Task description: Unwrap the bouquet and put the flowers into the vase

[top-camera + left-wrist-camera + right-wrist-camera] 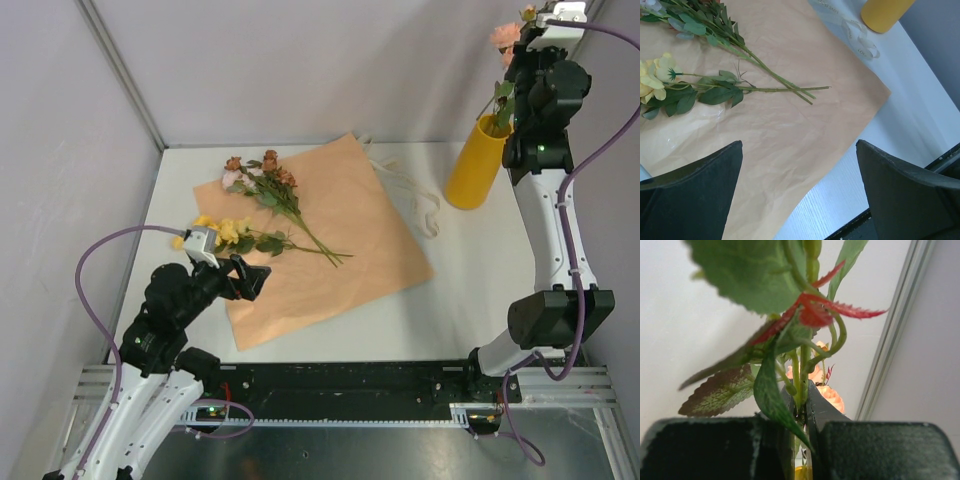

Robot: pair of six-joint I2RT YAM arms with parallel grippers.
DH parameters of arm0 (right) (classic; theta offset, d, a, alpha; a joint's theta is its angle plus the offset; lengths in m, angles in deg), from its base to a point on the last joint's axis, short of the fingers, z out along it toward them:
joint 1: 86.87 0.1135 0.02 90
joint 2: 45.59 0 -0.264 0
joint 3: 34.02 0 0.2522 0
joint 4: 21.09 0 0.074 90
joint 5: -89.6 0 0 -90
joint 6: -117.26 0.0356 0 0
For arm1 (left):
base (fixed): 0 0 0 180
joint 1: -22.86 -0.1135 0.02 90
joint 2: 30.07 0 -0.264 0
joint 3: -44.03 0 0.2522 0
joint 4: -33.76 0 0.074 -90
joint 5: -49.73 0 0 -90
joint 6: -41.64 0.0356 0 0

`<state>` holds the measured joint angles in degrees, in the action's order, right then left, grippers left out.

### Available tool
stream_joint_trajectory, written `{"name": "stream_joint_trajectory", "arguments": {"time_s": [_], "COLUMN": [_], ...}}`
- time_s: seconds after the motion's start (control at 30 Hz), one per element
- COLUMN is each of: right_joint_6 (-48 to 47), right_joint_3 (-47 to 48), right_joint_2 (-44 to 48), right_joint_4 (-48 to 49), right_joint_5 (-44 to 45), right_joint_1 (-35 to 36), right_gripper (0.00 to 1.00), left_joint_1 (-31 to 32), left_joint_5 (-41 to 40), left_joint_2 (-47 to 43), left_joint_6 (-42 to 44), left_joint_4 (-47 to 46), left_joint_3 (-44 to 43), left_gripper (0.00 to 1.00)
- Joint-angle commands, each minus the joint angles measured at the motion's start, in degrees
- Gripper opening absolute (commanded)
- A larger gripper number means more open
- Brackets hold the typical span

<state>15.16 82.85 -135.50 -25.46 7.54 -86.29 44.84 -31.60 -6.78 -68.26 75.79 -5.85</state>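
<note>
The peach-orange wrapping paper (340,240) lies unfolded flat on the table. On it lie rust-brown flowers (262,168) and yellow flowers (225,232), their stems crossing. My left gripper (257,277) hovers open over the paper's near-left part, holding nothing. In the left wrist view the left gripper (799,145) stands wide above the paper (780,130), with the yellow flowers (655,82) at far left. The mustard vase (475,165) stands at the back right. Above it my right gripper (518,72) is shut on the stems of pink flowers (505,38). The right wrist view shows the right gripper (801,395) pinching green stems (802,365).
The cream ribbon (415,195) lies loose on the white table between the paper and the vase, and shows again as the ribbon (857,35) in the left wrist view. Grey walls close in the left, back and right. A black rail (350,385) runs along the near edge.
</note>
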Motion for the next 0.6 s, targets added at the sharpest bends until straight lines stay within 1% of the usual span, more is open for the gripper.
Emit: {"name": "stream_joint_trajectory", "arguments": {"time_s": [0.0, 0.13, 0.27, 0.4, 0.57], "right_joint_6": [-1.7, -1.7, -1.7, -1.1, 1.1], "right_joint_3": [5.6, 8.1, 8.7, 7.5, 5.0], "right_joint_2": [1.2, 1.6, 1.9, 1.6, 0.9], "right_joint_4": [-2.2, -5.2, -7.1, -7.4, -7.3], "right_joint_5": [0.9, 1.4, 1.4, 1.5, 0.3], "right_joint_1": [-0.1, -0.1, -0.1, -0.1, -2.1], "right_gripper": [0.0, 0.0, 0.0, 0.0, 0.0], "left_joint_1": [0.3, 0.3, 0.3, 0.3, 0.3], "left_joint_5": [-0.9, -1.2, -1.2, -1.2, -1.4], "left_joint_2": [-0.5, -0.6, -0.6, -0.6, -0.7], "left_joint_6": [0.8, 0.8, 0.8, 0.8, 0.7], "left_joint_4": [-0.3, -0.2, -0.2, -0.2, -0.1], "left_joint_3": [-2.1, -2.1, -2.1, -2.1, -2.0], "left_gripper": [1.0, 1.0, 1.0, 1.0, 1.0]}}
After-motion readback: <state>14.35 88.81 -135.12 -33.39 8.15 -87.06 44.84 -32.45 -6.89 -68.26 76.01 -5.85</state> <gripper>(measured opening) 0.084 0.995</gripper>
